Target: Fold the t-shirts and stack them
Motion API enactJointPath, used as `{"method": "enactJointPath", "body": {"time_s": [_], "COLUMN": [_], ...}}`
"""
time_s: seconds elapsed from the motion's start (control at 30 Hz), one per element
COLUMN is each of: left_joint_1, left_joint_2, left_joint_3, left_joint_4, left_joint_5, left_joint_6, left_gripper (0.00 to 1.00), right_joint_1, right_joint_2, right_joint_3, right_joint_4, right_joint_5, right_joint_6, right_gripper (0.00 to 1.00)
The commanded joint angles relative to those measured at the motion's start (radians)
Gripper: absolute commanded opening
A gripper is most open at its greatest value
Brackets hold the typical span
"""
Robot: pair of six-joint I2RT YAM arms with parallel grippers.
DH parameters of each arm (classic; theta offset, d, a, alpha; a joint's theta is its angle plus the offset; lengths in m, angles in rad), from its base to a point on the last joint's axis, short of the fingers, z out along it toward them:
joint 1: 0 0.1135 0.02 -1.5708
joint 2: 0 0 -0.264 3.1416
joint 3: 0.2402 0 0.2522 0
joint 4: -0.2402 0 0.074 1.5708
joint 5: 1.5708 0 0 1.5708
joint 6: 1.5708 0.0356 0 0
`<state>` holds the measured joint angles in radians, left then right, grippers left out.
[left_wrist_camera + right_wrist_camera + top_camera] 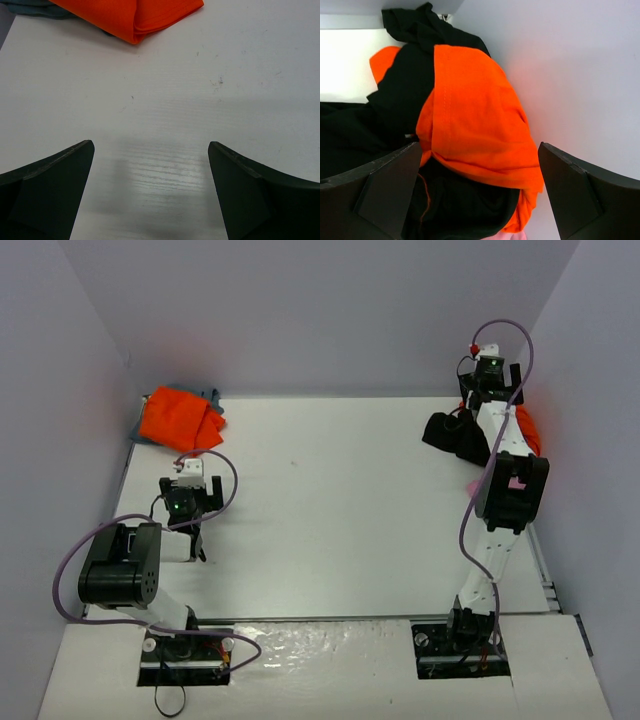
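Note:
A folded bright orange t-shirt [180, 418] lies at the back left on a blue-grey t-shirt [213, 397]. Both show at the top of the left wrist view, the orange one [145, 15] over the blue-grey one [35, 7]. My left gripper [197, 545] hovers open and empty over bare table [150, 165], short of that stack. At the back right a crumpled black t-shirt [455, 435] lies with a second orange t-shirt [530, 430] and a pink one [470, 485]. My right gripper [492, 390] is open above that heap [480, 170], over the orange t-shirt [475, 115] and the black t-shirt [400, 100].
White walls enclose the table on the left, back and right. The right wall [580, 75] stands close beside the heap. A sliver of the pink t-shirt [510, 236] shows under the heap. A purple cable [225, 480] loops off the left wrist.

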<state>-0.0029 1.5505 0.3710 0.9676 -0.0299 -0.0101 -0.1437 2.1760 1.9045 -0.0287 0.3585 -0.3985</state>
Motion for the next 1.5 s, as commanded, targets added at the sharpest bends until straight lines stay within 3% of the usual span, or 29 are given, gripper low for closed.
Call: {"method": "enactJointPath", "body": {"time_s": [0.0,0.4,0.5,0.57,0.63,0.67,1.0,1.13,1.47], "left_joint_1": [-0.003,-0.025,-0.025,-0.025,-0.025,-0.025,-0.025,-0.025,-0.025], "left_joint_2": [-0.024,-0.025,-0.025,-0.024,-0.026,-0.026,-0.026,-0.026,-0.026], "left_joint_3": [0.032,0.031,0.031,0.031,0.031,0.031,0.031,0.031,0.031], "left_joint_4": [0.056,0.055,0.054,0.054,0.054,0.054,0.054,0.055,0.054], "left_joint_5": [0.001,-0.047,-0.047,-0.047,-0.047,-0.047,-0.047,-0.047,-0.047], "left_joint_6": [0.009,0.009,0.009,0.009,0.009,0.009,0.009,0.009,0.009], "left_gripper": [0.97,0.97,0.97,0.97,0.97,0.97,0.97,0.97,0.97], "right_joint_1": [-0.023,-0.073,-0.078,-0.087,-0.096,-0.1,-0.122,-0.105,0.079], "right_joint_2": [0.006,0.18,0.194,0.226,0.251,0.255,0.096,-0.086,-0.508], "right_joint_3": [0.047,0.188,0.191,0.219,0.234,0.235,0.21,0.159,-0.039], "right_joint_4": [0.033,-0.073,-0.083,-0.109,-0.124,-0.125,-0.124,-0.096,-0.039], "right_joint_5": [0.039,0.034,0.002,-0.017,-0.021,-0.016,-0.135,-0.199,-0.226], "right_joint_6": [0.012,-0.031,-0.025,-0.021,-0.02,-0.008,0.071,0.12,0.035], "right_gripper": [1.0,1.0,0.95,0.69,0.13,0.01,0.0,0.0,0.0]}}
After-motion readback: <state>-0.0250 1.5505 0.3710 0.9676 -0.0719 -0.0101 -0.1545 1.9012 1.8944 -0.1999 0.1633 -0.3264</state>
